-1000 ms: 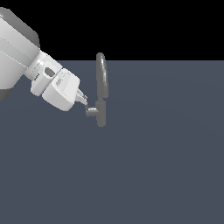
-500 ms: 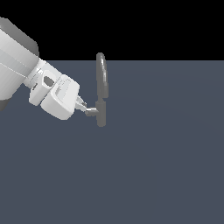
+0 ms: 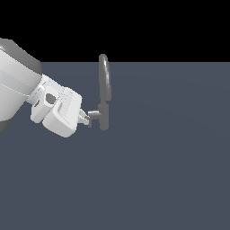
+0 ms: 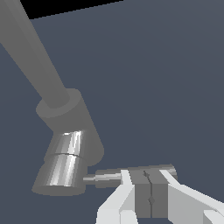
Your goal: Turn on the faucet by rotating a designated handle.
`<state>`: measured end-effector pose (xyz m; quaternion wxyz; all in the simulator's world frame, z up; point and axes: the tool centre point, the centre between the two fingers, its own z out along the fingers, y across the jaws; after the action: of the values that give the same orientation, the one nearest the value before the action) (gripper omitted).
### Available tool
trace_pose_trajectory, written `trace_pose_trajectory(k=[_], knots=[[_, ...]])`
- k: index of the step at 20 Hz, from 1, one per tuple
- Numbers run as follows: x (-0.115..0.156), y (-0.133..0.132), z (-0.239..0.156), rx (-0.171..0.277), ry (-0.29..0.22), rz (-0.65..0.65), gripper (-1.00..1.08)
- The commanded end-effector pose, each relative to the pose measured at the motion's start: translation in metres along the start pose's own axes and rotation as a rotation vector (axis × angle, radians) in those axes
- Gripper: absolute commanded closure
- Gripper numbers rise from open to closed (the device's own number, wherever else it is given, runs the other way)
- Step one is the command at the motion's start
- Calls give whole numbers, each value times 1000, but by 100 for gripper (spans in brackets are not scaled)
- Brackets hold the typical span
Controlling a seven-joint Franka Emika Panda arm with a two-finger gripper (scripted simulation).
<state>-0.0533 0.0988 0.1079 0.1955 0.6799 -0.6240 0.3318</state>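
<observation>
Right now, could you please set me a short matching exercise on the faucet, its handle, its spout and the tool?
Things:
1. faucet
2. handle
3. spout
4. tool

Descriptions:
A. white, fingers closed together
B. thin grey lever sticking sideways from the body
C. tall narrow arch
D. grey fixture, short upright body, standing on the dark surface

Pairs: 1-D, 2-B, 3-C, 4-A

No text, label, brand, number or sign can be read in either view. The faucet, its handle, the white hand beside it and the bench all show plain, unmarked surfaces.
</observation>
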Motion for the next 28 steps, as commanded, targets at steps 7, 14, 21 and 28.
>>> trace_pose_trajectory(k=[7,14,21,28], knots=[[-16,4,25,-16,9,-1,108],[-31,6,47,-27,16,-2,108],[-37,-16,37,0,-3,-1,108],[-47,-24,54,-14,6,-2,108]])
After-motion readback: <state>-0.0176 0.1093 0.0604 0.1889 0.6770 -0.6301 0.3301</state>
